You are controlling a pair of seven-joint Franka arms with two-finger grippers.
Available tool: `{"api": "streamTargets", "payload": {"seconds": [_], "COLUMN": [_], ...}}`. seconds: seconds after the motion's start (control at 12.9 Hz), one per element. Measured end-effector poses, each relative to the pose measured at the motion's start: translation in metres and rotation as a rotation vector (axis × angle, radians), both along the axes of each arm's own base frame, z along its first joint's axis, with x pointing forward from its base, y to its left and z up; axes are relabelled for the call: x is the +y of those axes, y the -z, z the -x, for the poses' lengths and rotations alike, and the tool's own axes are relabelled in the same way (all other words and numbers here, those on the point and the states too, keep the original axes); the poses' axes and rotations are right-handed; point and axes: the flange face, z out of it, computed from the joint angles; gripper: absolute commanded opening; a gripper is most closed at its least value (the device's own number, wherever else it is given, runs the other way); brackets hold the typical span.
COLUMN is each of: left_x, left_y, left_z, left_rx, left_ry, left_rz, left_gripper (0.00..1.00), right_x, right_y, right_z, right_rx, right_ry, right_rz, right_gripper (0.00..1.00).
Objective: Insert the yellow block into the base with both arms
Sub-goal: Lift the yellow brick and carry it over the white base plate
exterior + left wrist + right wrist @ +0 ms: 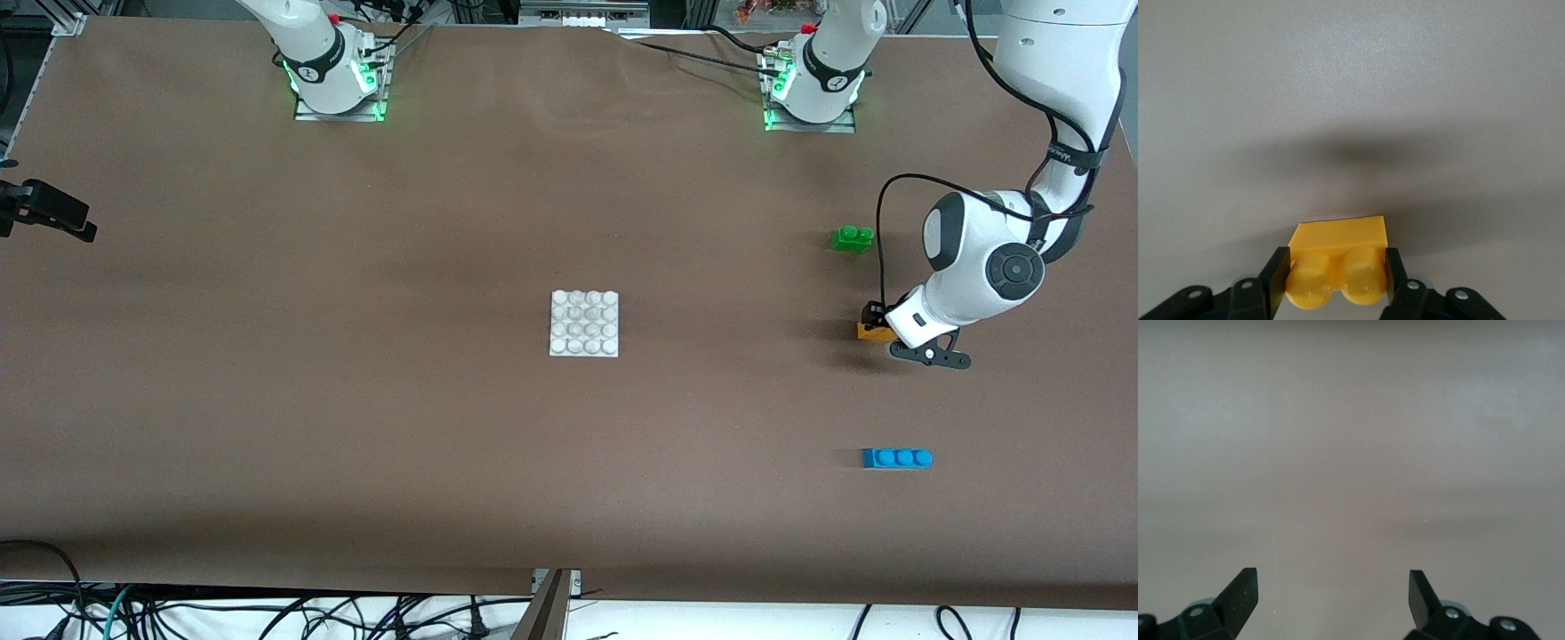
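The yellow block (874, 333) rests on the brown table toward the left arm's end, between the green and blue bricks. My left gripper (877, 320) is down at it. In the left wrist view the left gripper (1335, 270) has one black finger closing on each side of the yellow block (1338, 237) at its two studs. The white base (584, 324) lies flat at the middle of the table, apart from both grippers. My right gripper (1331, 600) is open and empty over bare table in the right wrist view.
A green two-stud brick (853, 238) lies farther from the front camera than the yellow block. A blue three-stud brick (897, 458) lies nearer to it. A black part (44, 212) juts in at the table edge at the right arm's end.
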Motion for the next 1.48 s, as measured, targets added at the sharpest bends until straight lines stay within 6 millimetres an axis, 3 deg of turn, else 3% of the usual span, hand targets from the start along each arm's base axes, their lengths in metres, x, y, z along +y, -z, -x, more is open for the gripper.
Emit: {"api": "streamTargets", "payload": {"seconds": [0.23, 0.39, 0.62, 0.86, 1.01, 1.24, 1.32, 1.48], "left_x": [-0.007, -0.027, -0.082, -0.161, -0.243, -0.379, -0.411, -0.453], "left_y": [-0.019, -0.063, -0.144, -0.193, -0.2, -0.171, -0.157, -0.134], "left_z": [-0.009, -0.028, -0.055, -0.064, -0.055, -0.027, -0.024, -0.027], "left_rx": [0.016, 0.045, 0.042, 0.012, -0.006, -0.001, 0.002, 0.004], "left_ry": [0.012, 0.041, 0.114, 0.141, 0.155, 0.121, 0.109, 0.097], "left_rz": [-0.004, -0.016, -0.016, -0.004, -0.004, -0.004, 0.002, 0.021], "left_gripper": [0.28, 0.28, 0.24, 0.2, 0.2, 0.2, 0.2, 0.2], "right_x": [0.002, 0.002, 0.003, 0.005, 0.006, 0.007, 0.007, 0.007], "right_y": [0.004, 0.005, 0.005, 0.005, 0.005, 0.005, 0.006, 0.007], "right_z": [-0.002, -0.002, -0.003, -0.003, -0.003, -0.003, -0.003, -0.004], "right_rx": [0.007, 0.009, 0.009, 0.009, 0.009, 0.009, 0.01, 0.012], "right_ry": [-0.003, -0.004, -0.005, -0.009, -0.011, -0.012, -0.012, -0.012], "right_rz": [0.0, 0.0, 0.0, 0.0, -0.001, -0.001, -0.001, -0.001], "right_gripper": [1.0, 1.0, 1.0, 1.0, 1.0, 1.0, 1.0, 1.0]}}
